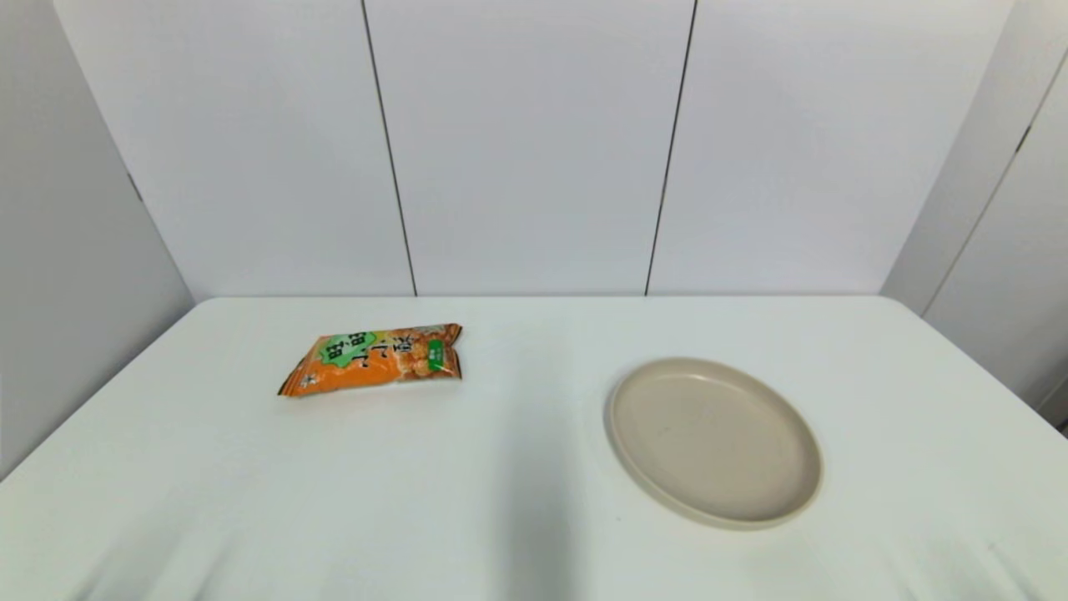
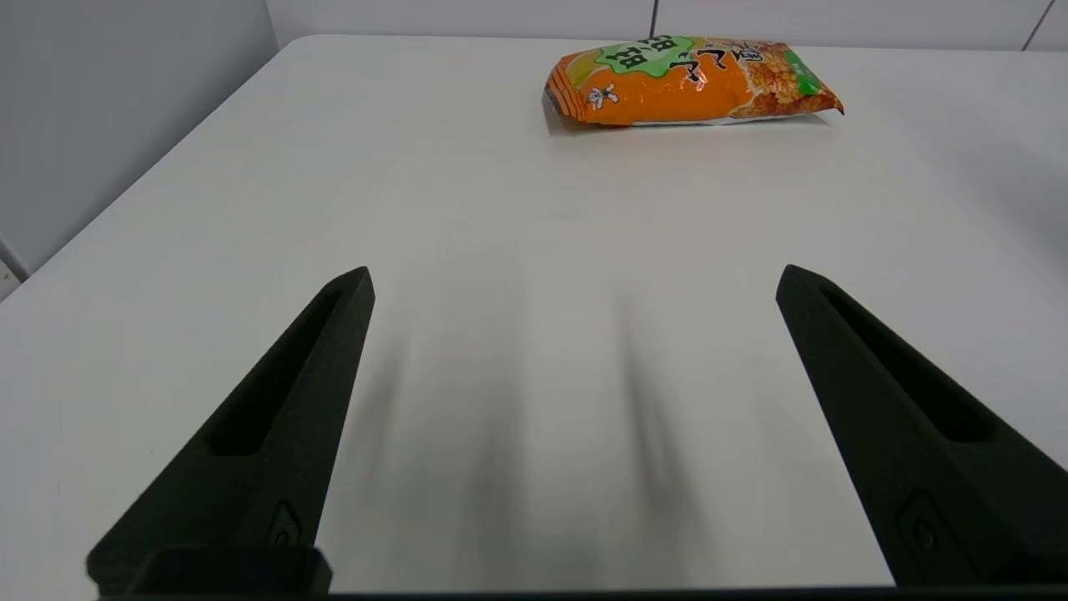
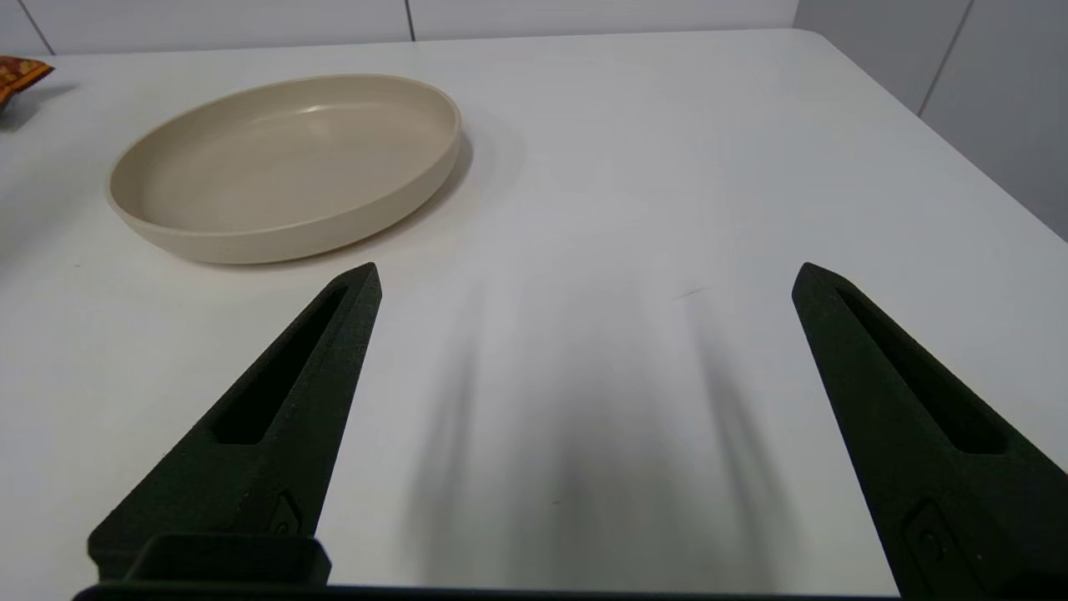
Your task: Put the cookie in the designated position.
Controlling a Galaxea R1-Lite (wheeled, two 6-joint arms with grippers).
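Note:
The cookie [image 1: 374, 359], an orange foil packet with a green patch and black characters, lies flat on the white table at the left of the head view. A round beige plate [image 1: 634, 392] sits empty to its right. Neither arm shows in the head view. In the left wrist view my left gripper [image 2: 574, 280] is open over bare table, well short of the cookie [image 2: 688, 79]. My right gripper [image 3: 586, 275] is open too, with nothing between its fingers, near the plate [image 3: 250, 242]; a corner of the cookie [image 3: 18, 73] shows beyond.
Grey wall panels [image 1: 534, 142] stand behind the table and at both sides. The table's rounded back corners lie near those walls.

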